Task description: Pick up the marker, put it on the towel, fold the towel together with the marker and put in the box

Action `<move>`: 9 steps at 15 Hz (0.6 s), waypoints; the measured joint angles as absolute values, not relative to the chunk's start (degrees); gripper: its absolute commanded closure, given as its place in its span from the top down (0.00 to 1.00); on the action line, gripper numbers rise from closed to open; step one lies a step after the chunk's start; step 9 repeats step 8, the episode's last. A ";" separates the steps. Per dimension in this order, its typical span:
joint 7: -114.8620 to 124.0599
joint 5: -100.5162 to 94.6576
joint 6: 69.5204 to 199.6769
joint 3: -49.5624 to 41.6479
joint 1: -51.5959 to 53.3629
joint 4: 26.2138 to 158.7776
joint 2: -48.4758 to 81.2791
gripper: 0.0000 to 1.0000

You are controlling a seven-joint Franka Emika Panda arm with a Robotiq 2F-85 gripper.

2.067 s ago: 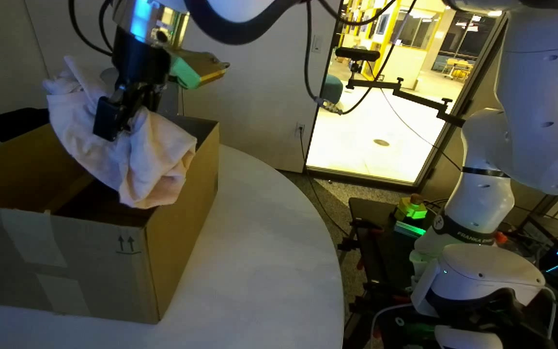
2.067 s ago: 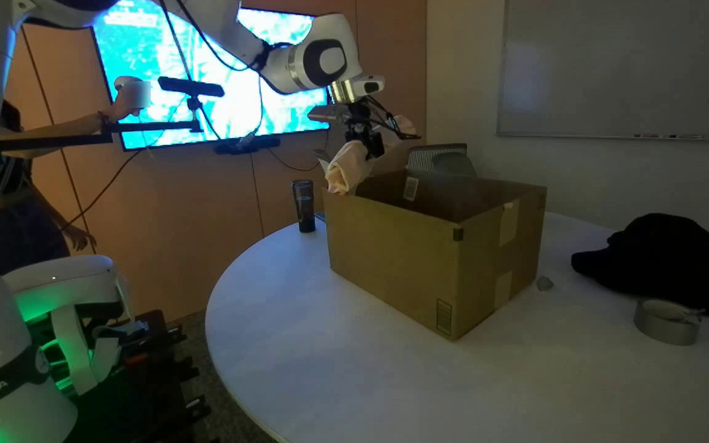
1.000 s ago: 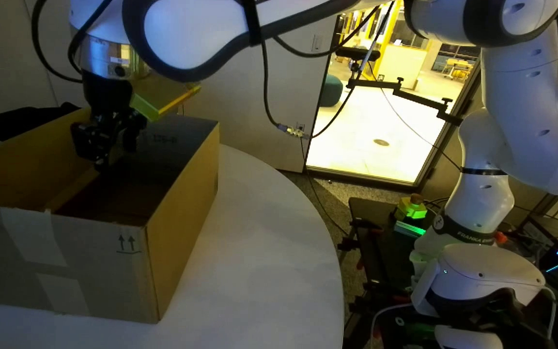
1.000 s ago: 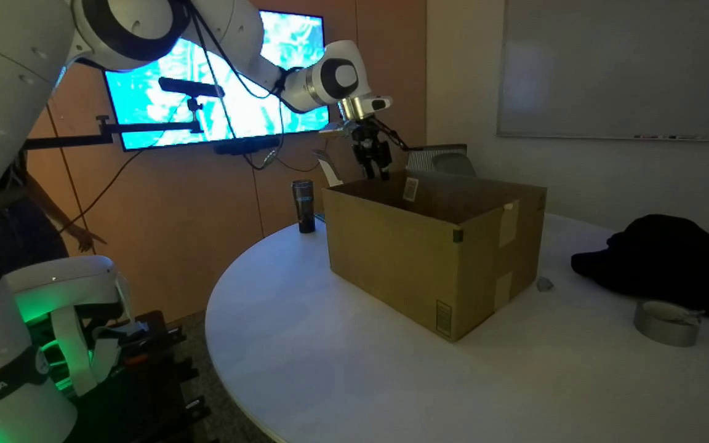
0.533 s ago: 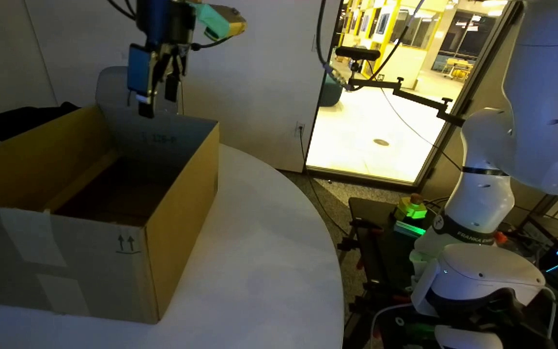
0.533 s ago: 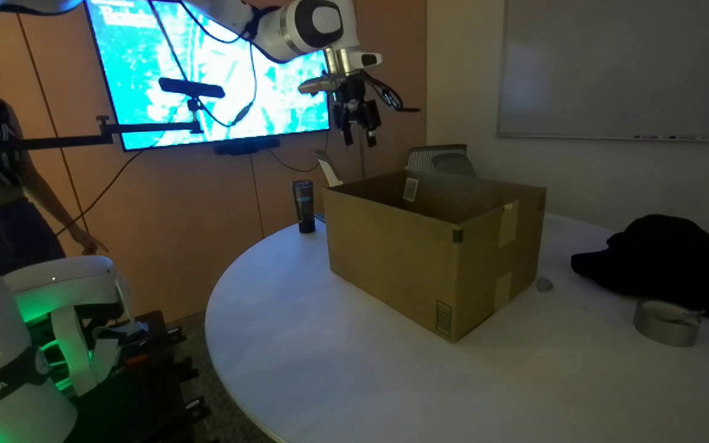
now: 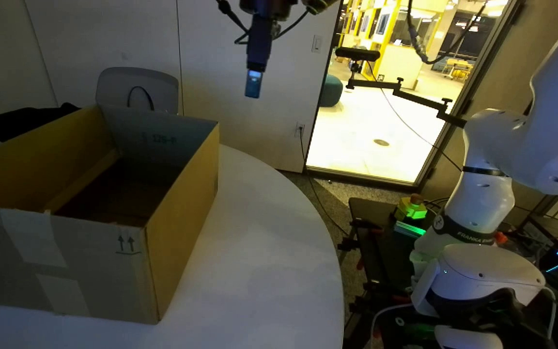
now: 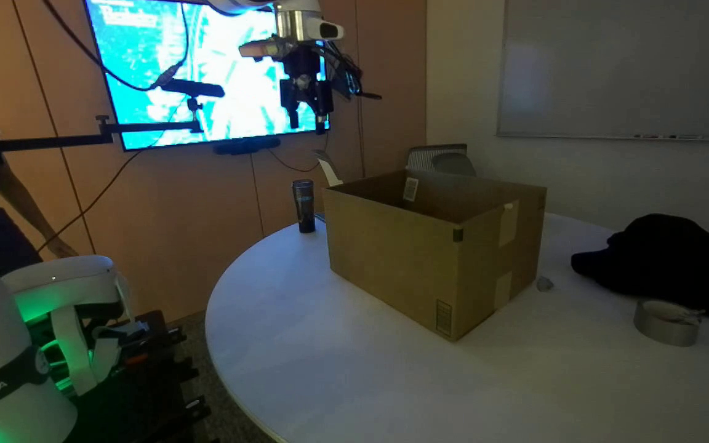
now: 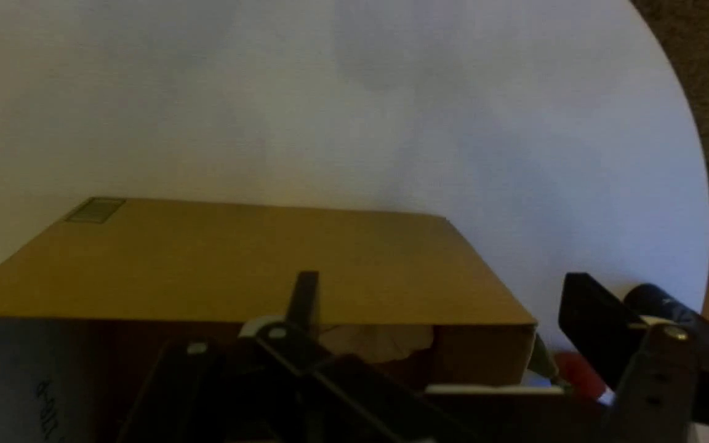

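Claw (image 8: 307,125) hangs spread, pinching nothing, higher than the cardboard box (image 8: 391,258). Towel (image 9: 385,343) sits inside, partly hidden; likely light, soft, floppy. To lift it, pinch a thick middle fold. Marker isn't visible.

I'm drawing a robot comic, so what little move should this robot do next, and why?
Maybe just ease the pincer a bit farther from the box and stop. It's open, with nothing in it, and the wrist view shows some of the pale towel inside the box. The job looks done, though I can't see the marker.
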State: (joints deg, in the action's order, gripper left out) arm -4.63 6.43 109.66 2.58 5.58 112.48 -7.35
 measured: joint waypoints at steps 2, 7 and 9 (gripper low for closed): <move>-7.21 7.77 109.50 2.07 5.36 118.84 -13.83 1.00; -10.20 8.38 109.45 0.78 5.36 130.80 -26.41 1.00; -10.20 8.38 109.46 0.76 5.36 130.66 -26.36 1.00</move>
